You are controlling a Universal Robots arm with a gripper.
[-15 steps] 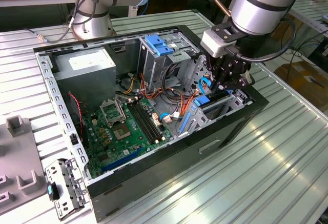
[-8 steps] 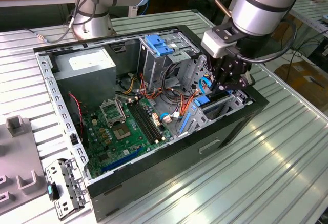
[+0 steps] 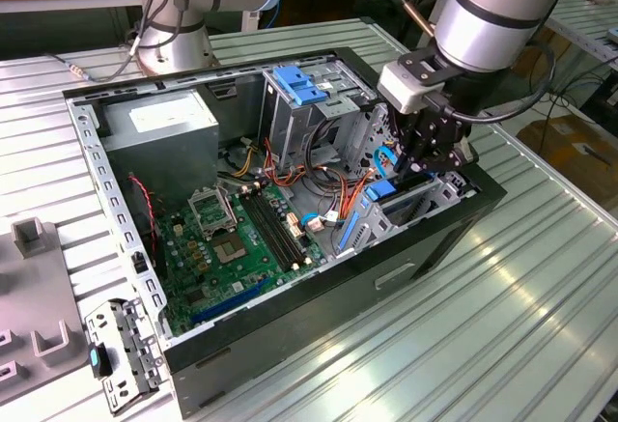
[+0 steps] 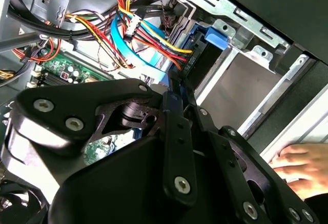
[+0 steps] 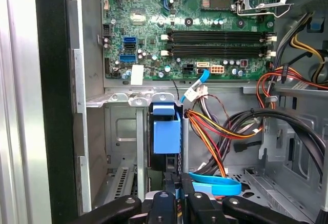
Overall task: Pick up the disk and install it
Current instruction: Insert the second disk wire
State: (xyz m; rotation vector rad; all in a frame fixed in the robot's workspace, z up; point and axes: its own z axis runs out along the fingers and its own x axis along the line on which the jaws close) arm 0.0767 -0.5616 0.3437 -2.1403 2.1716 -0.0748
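The open computer case point(image 3: 425, 248), black-walled with a grey sheet-metal frame, is lying on its side on a ribbed metal table point(image 3: 502, 325). In the exterior view, a green motherboard point(image 3: 241, 239) is covering the case floor toward 7 o'clock, a plain grey power supply box point(image 3: 159, 127) is sitting at 10 o'clock, and a punched steel cage with a blue plastic latch point(image 3: 299, 84) is standing at 12 o'clock.

The arm is reaching down into the case's 3 o'clock corner, where the black, bolt-studded gripper point(image 3: 425, 161) is hanging over a folded sheet-metal drive bay point(image 5: 120, 131).

The disk point(image 5: 166, 134) is sitting edge-on in that bay, showing mostly a smooth, boxy blue plastic carrier tab with a dark body behind it. In the second wrist view the same blue carrier point(image 4: 211, 36) is lying against the bay's bright, slotted metal wall.

Bundles of red, orange, yellow and black wires point(image 5: 225, 131) and a flat blue ribbon cable point(image 5: 215, 185) are trailing just beside it.

In both wrist views the gripper point(image 5: 174, 188) point(image 4: 174, 88) is showing its fingers drawn nearly together, just short of the carrier; whether they are nipping its edge cannot be told.

A person's hand point(image 4: 302, 167) is resting outside the case wall.
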